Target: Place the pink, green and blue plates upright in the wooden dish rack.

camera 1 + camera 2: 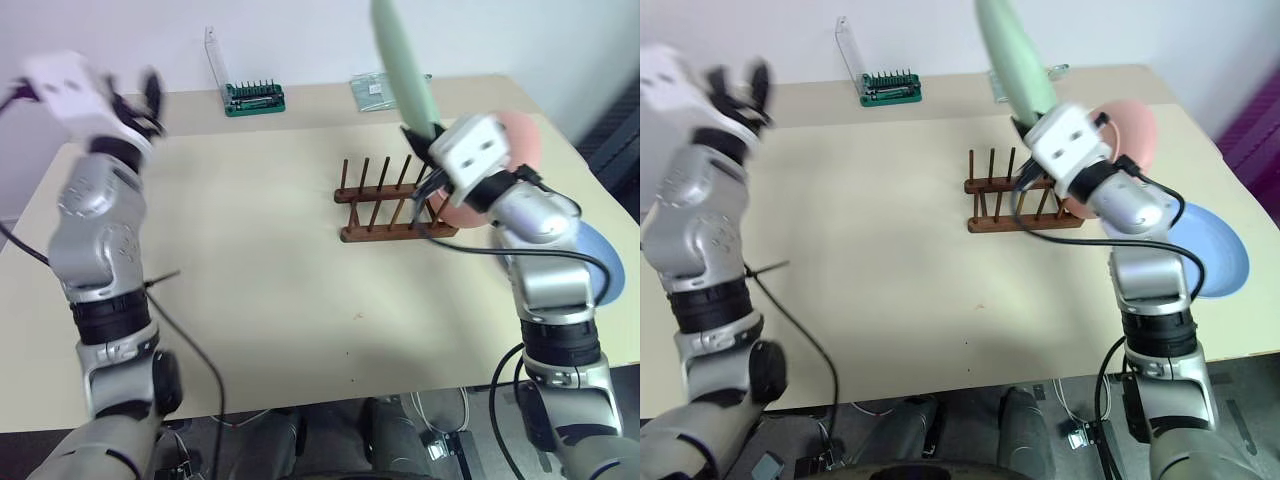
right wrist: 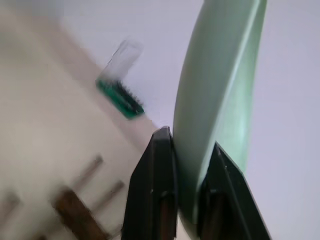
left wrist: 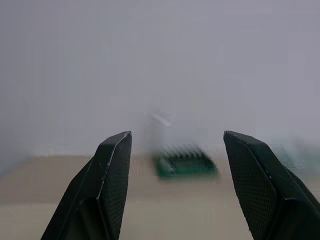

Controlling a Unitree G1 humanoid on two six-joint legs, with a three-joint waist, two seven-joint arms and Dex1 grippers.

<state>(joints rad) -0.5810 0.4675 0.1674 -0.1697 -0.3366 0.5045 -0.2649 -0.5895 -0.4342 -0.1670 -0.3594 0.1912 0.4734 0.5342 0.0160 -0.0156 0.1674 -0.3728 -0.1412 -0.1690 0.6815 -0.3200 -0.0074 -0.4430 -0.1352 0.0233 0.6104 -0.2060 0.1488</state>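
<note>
**Over the rack: green plate held on edge**

Across the tan table [image 1: 260, 260] lies a wide bare stretch from the left edge to the middle; the things crowd the right half and the far edge. At the far edge stands a green screwdriver-bit case [image 1: 254, 97] with its clear lid raised, and right of it lies a clear packet [image 1: 375, 91].

Right of centre sits the wooden dish rack [image 1: 392, 205], its two rails running left to right, its pegs upright and its slots unfilled except at the right end. There the pink plate [image 1: 505, 165] stands, behind the right arm. Nearer, at the table's right edge, the blue plate [image 1: 1210, 250] lies flat, its rim within the edge.

Raised above the rack's right end, the right gripper [image 2: 187, 150] points up and away, its two fingers pinching the lower rim of the green plate [image 1: 402, 60]. That plate stands on edge, its long axis rising up and leaning slightly left, well clear of the pegs.

Far left, the left gripper [image 3: 177, 150] is lifted over the table's far left corner, fingers spread and holding nothing, aimed toward the bit case.
</note>
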